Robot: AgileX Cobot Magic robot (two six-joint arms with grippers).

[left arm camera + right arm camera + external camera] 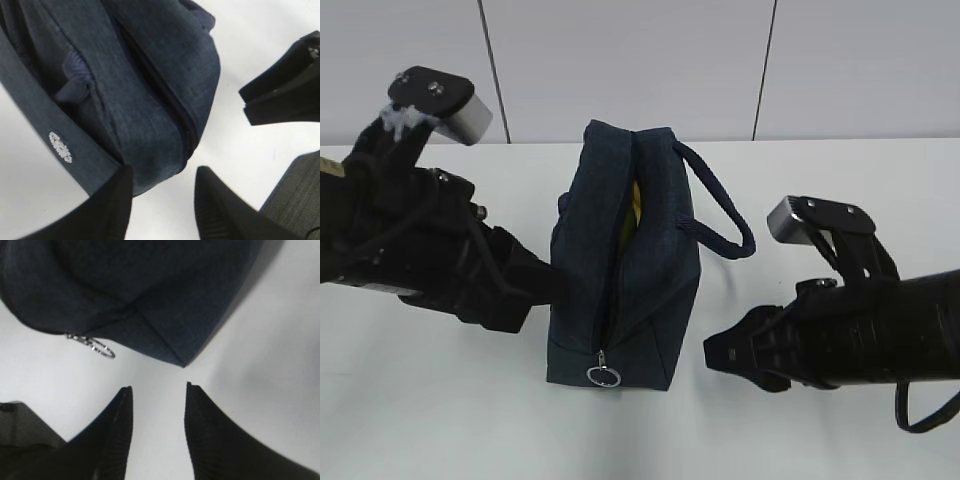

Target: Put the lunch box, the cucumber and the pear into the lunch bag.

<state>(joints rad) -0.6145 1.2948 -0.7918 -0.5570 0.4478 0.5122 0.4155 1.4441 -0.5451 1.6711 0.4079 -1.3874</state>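
Only the exterior view shows yellow inside the lunch bag's [625, 262] gaping zipper; my right wrist view shows its ring pull [102, 350]. My left gripper [162, 200] and right gripper [157, 412] flank it mid-table [820, 170], fingers parted, empty.

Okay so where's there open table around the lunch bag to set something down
Bare table runs along the near edge, in front of the lunch bag and both arms. More lies behind the bag, up to the wall. It's crowded on the flanks: the left gripper sits at the bag's side, the right gripper near its front corner.
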